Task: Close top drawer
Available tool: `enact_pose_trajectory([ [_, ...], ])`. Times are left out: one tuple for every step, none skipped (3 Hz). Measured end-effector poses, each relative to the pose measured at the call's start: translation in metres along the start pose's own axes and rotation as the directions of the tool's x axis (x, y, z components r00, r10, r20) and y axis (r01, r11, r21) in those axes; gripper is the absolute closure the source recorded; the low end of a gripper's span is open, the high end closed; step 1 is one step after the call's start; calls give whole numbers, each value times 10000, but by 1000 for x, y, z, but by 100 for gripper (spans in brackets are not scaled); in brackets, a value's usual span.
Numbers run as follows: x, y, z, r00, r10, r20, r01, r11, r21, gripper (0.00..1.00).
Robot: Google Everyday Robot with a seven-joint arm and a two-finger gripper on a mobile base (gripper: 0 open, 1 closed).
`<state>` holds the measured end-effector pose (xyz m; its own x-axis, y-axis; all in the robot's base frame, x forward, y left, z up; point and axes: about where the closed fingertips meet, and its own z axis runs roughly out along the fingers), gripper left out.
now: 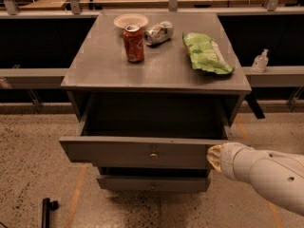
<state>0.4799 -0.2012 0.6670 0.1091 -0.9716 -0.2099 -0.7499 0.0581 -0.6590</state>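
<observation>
- The wide grey wooden top drawer (pixel 118 151) stands pulled far out below the front edge of the flat grey worktop (pixel 161 72). Its inside is dark and, as far as we can see, empty.
- The pale yellowish hand (pixel 214 156) on the white arm is at the right end of the drawer front, below the front right corner of the worktop. It seems to touch the panel. The hand is clenched.
- We judge the top drawer to be stiff and fairly light, a rigid box that slides straight. It needs no grasp, only a flat push on the front.
- A push near the small round metal knob (pixel 153 154) at the centre would send it in evenly. A push at the right end alone could turn the box a little and make it bind.
- The front panel is a flat matte rectangle, painted and not slippery. A narrower grey drawer front (pixel 152 183) sits partly open below it.
- Near the back left corner of the worktop stand a red drink can (pixel 134 42) and a white paper bowl (pixel 130 20). A crushed silver can (pixel 159 32) lies beside them.
- Toward the right edge lies a green crinkled snack bag (pixel 206 52), soft and thin. A hard shut could shake the upright can.
</observation>
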Motion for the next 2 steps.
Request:
enact_pose_trajectory([
  [9,-9,18,9998,-197,-12,197,9995,235,100],
  [21,-19,38,9997,-238,-52,240,9990,370,100],
])
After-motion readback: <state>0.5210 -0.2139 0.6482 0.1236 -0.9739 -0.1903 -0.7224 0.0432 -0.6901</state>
